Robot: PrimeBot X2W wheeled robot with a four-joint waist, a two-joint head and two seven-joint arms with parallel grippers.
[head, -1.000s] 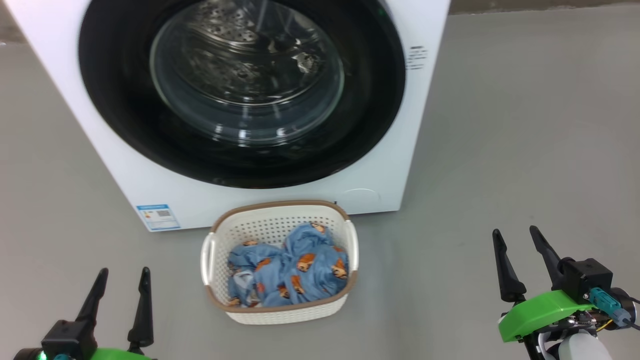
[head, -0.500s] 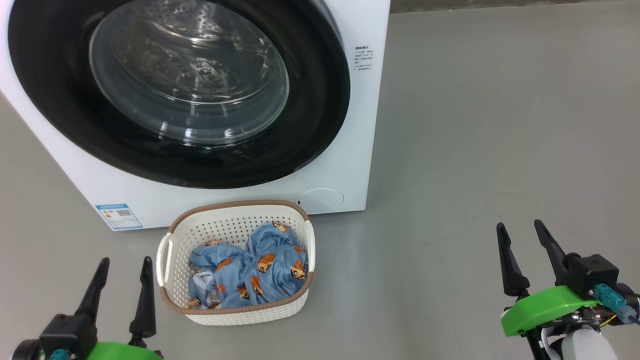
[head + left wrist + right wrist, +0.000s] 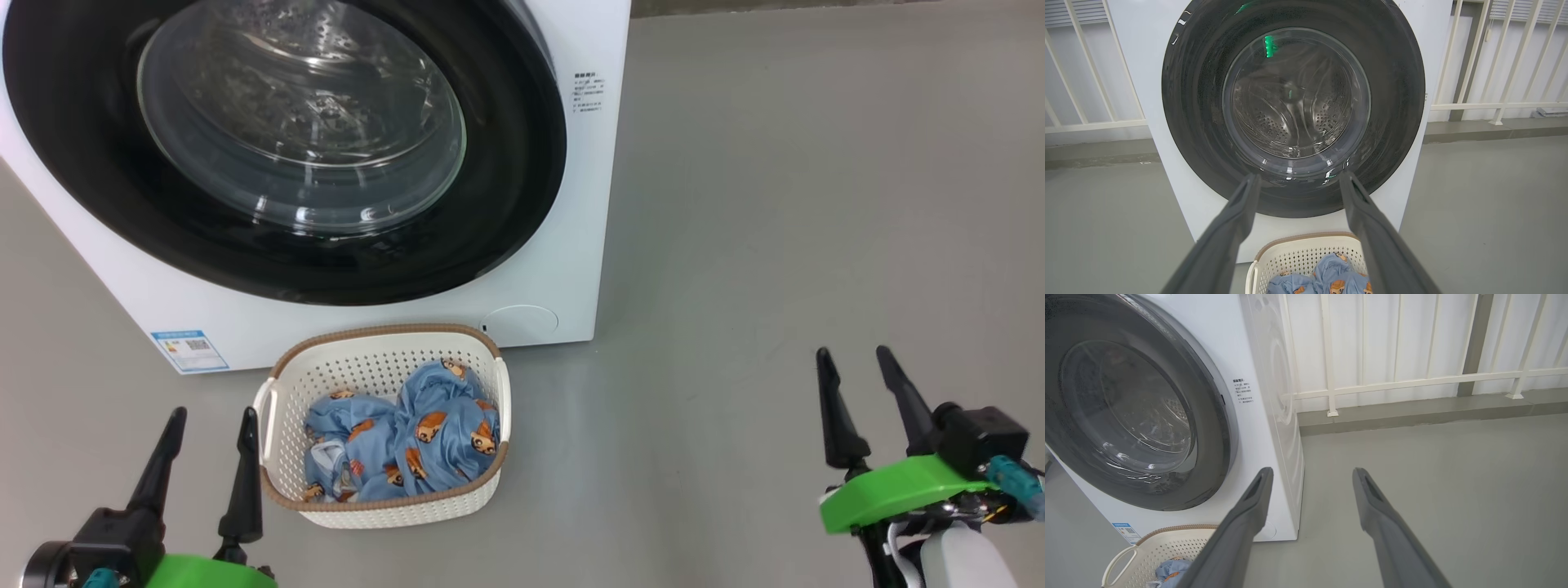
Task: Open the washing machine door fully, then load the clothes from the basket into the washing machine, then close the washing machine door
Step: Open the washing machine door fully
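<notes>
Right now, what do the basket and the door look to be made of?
Basket: probably plastic, cream and matte, with moulded rows of small holes and a brown woven-look rim. Door: wide black rim, glossy, likely plastic, showing reflections; the bulging centre looks like clear glass, see-through with bright glints.

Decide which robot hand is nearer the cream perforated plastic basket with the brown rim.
Left. The left hand is close beside the basket, on its left; the right hand is far off to its right across grey floor.

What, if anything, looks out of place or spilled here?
Nothing stands out. The washing machine door looks shut and undamaged, the basket stands upright before the washing machine, and the clothes lie crumpled inside it.
</notes>
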